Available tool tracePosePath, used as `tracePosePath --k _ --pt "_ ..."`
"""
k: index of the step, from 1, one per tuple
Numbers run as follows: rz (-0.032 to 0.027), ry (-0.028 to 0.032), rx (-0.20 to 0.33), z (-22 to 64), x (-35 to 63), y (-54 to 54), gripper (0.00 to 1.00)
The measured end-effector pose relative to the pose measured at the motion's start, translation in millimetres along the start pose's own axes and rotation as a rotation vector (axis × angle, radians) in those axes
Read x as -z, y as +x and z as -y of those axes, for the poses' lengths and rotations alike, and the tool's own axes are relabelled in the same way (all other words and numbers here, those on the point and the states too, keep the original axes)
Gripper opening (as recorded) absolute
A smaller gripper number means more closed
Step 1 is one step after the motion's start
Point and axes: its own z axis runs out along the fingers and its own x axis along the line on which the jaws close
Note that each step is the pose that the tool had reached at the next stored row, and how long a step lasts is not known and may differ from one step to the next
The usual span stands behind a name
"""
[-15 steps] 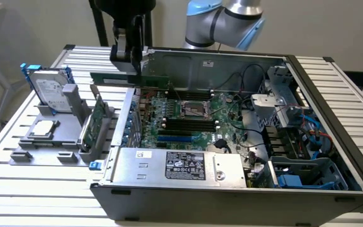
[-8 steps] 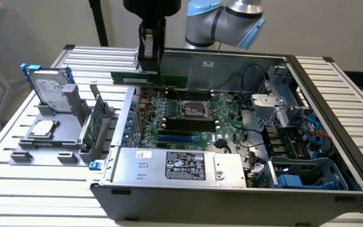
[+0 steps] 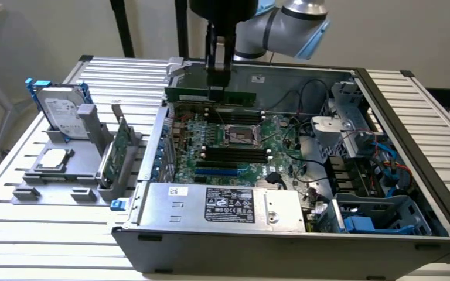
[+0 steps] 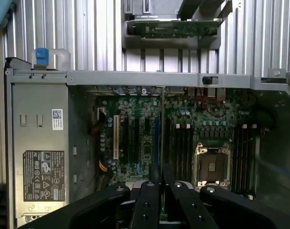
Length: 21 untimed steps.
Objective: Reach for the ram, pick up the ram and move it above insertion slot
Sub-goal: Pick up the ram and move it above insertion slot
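My gripper (image 3: 217,88) hangs over the back part of the open computer case and is shut on the ram (image 3: 186,93), a long thin green stick held level well above the motherboard (image 3: 276,164). In the wrist view the ram (image 4: 162,124) shows edge-on as a thin line running out from between my fingers (image 4: 150,195). It lies parallel to the black memory slots (image 4: 181,148) beside the processor socket (image 4: 212,164). In the exterior view those slots (image 3: 233,154) lie in front of and behind the socket (image 3: 245,134), nearer the camera than the ram.
On the exterior view's left, a grey fixture (image 3: 33,175) holds a hard drive (image 3: 59,111), a processor chip (image 3: 55,158) and an upright expansion card (image 3: 115,153). The power supply (image 3: 225,205) fills the case front; a drive cage (image 3: 370,213) and cables (image 3: 311,126) crowd its right.
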Motion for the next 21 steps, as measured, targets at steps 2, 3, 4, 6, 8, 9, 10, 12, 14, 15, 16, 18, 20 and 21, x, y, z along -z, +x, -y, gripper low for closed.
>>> tracePosePath --k 2,3,4,6,8,9,10,12,14,15,16,18,20,21 --pt "0.0001 0.0000 0.000 7.4 -0.5 -3.9 0.14" --pt "0.0001 0.0000 0.000 10.7 -0.7 -6.3 0.14" --pt "0.0001 0.0000 0.000 13.6 -0.9 -8.8 0.14" --pt "0.0001 0.0000 0.000 19.5 -1.2 -14.2 0.14" --pt "0.0001 0.0000 0.000 24.9 -1.5 -19.4 0.14" --pt "0.0001 0.0001 0.000 27.7 -1.5 -21.4 0.14" --pt "0.0000 0.0002 0.000 30.4 -1.4 -22.1 0.14" --pt "0.0002 0.0008 0.000 34.9 -1.5 -22.9 0.14" --pt "0.0001 0.0009 0.000 38.8 -1.5 -23.3 0.14" --pt "0.0001 0.0010 0.000 40.1 -1.5 -23.4 0.14" --pt "0.0002 0.0010 0.000 40.8 -1.6 -23.4 0.14" --pt "0.0002 0.0011 0.000 41.7 -1.8 -23.5 0.14" --pt "0.0000 0.0010 0.000 42.2 -1.7 -23.5 0.14" --pt "0.0001 0.0011 0.000 42.2 -1.8 -23.5 0.14"
